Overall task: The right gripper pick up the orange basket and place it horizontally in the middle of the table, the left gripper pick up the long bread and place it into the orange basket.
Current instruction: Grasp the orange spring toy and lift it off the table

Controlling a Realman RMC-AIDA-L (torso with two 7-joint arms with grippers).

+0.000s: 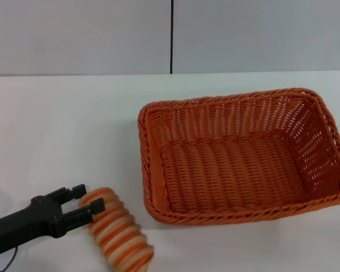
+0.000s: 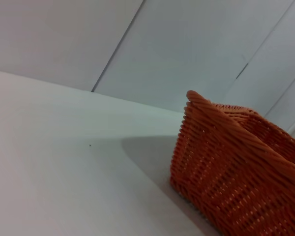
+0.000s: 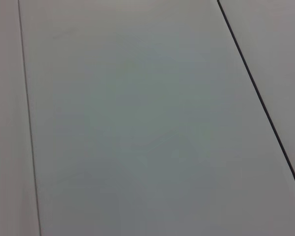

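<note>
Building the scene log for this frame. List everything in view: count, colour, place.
orange basket: 1, orange wicker, on the table right of centre, long side across, empty.
long bread: 1, orange and cream stripes, near front edge, left of the basket, apart from it.
table: 1, white, meets the wall at the back.
wall: grey panels, dark vertical seam.
left hand: 1, black, front left, fingers either side of the bread's far end; grip not clear.
right hand: not in view; its wrist camera shows only grey panels.
</note>
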